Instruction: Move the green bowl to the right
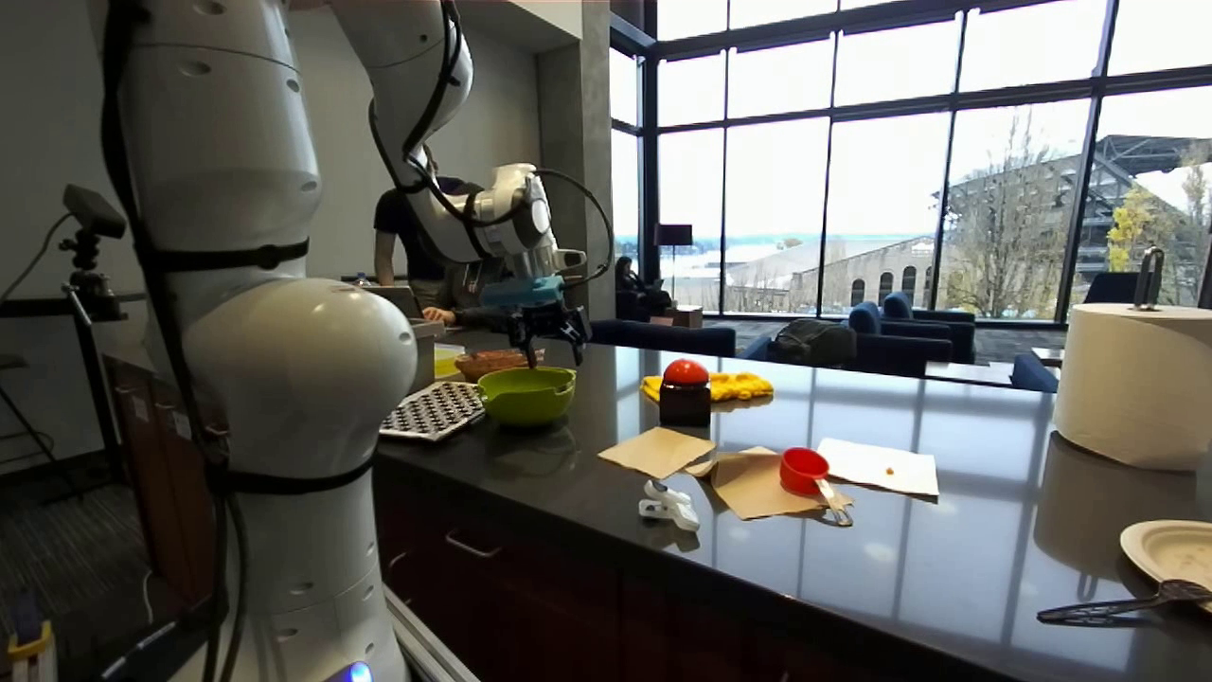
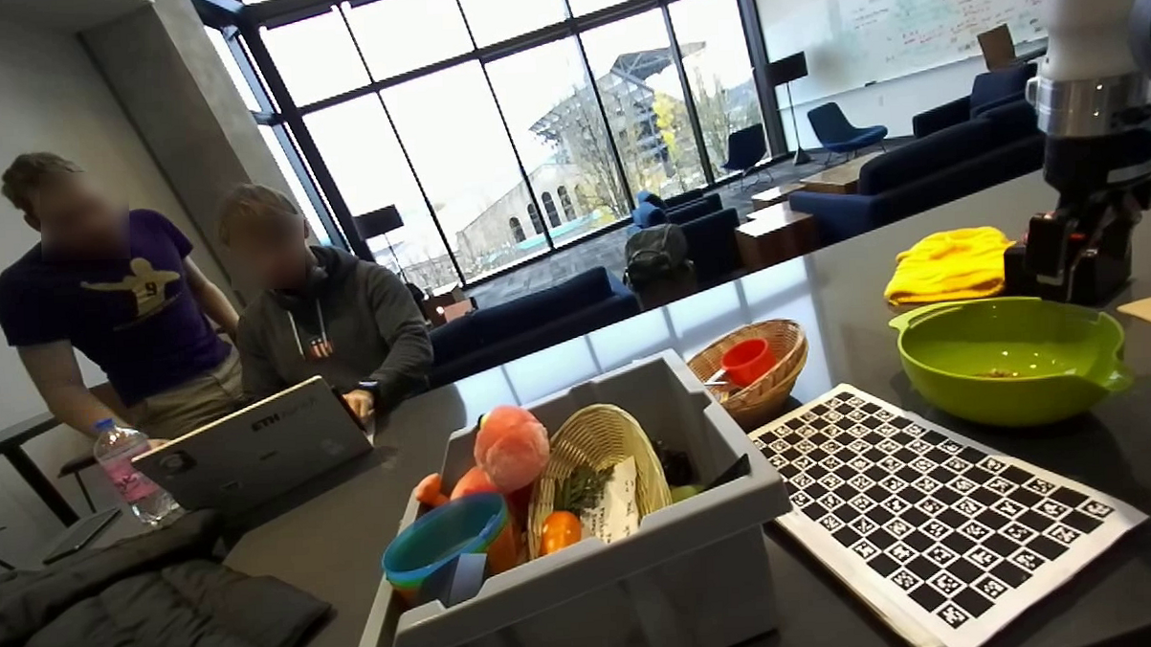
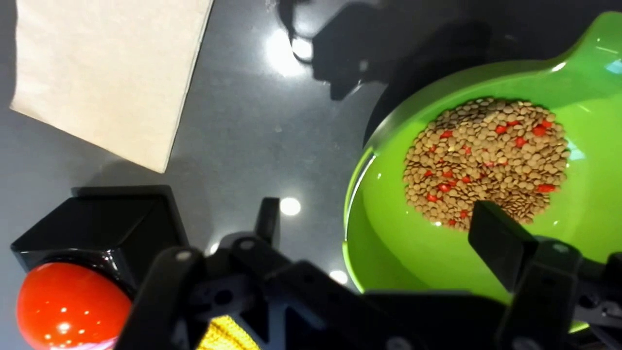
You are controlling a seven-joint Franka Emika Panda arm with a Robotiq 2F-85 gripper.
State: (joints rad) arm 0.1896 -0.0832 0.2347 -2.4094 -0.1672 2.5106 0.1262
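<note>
"Where was the green bowl (image 1: 526, 403) placed?"

"It was set upright on the counter (image 1: 900, 587), a little in from the edge beside which the robot arm (image 1: 284, 350) was stationed."

"And how was the gripper (image 3: 376, 218) set?"

"Its fingers (image 3: 503, 245) were spread wide and unclenched. In the wrist view, one was seen over the inside of the bowl and the other over the counter top, so that a stretch of the rim was framed by the gap."

"Was the rim touched?"

"In an exterior view one fingertip (image 1: 532, 360) was seen close to the line of the rim; whether contact was made could not be told."

"What was contained in the bowl?"

"A heap of brown lentils (image 3: 486, 160), with red bits (image 3: 538, 130) mixed in."

"And what was laid nearby?"

"A checkered board (image 2: 936, 512) was laid just beside it, close to the same edge. Toward the opposite edge a yellow cloth (image 1: 743, 386) was placed."
</note>
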